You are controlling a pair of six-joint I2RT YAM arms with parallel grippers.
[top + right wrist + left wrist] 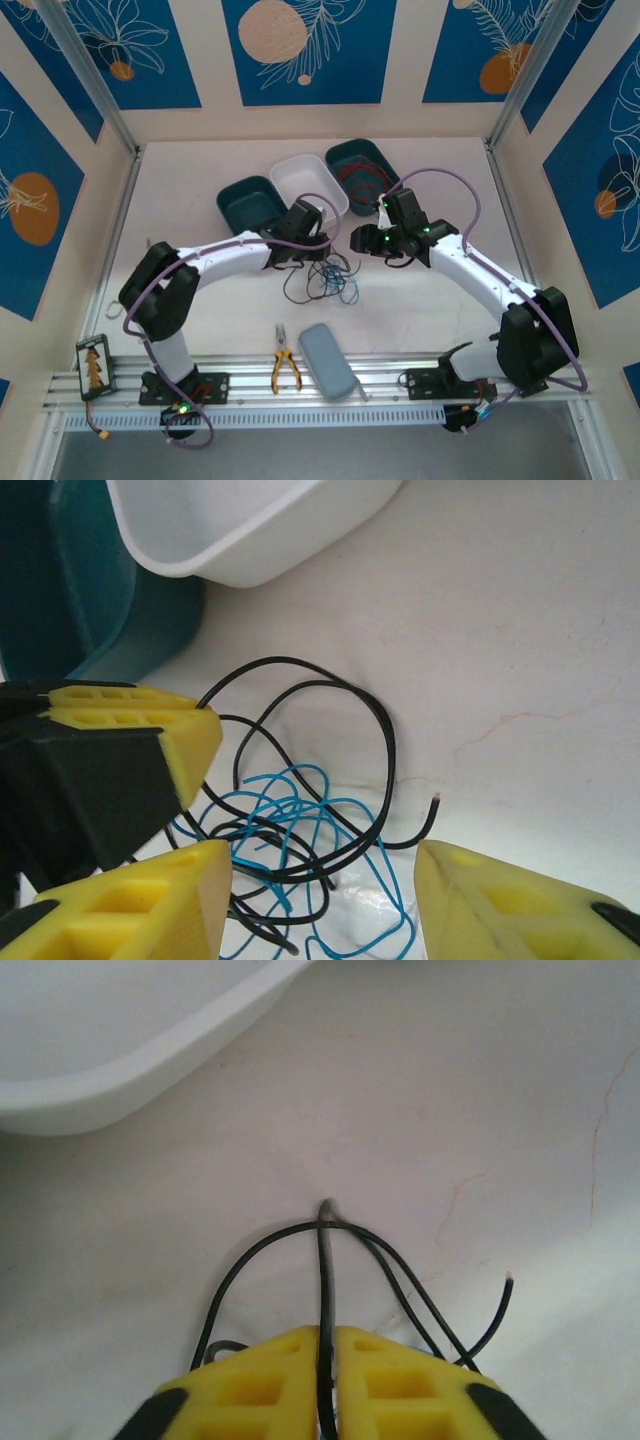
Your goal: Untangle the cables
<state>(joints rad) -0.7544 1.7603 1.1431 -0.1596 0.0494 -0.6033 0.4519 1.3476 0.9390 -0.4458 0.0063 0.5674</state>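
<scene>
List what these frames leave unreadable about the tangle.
Top view: tangle strands are too small to trace crossings.
Left wrist: black cable vanishes between the left tool's pads, so grip depth is hidden.
Right wrist: blue cable loops are cut by the bottom edge, and the left tool covers the tangle's left side.

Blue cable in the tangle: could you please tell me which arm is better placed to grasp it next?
Right, probably. The left gripper is shut on the black cable, while the right gripper is open with loops of the blue cable lying on the table below.
</scene>
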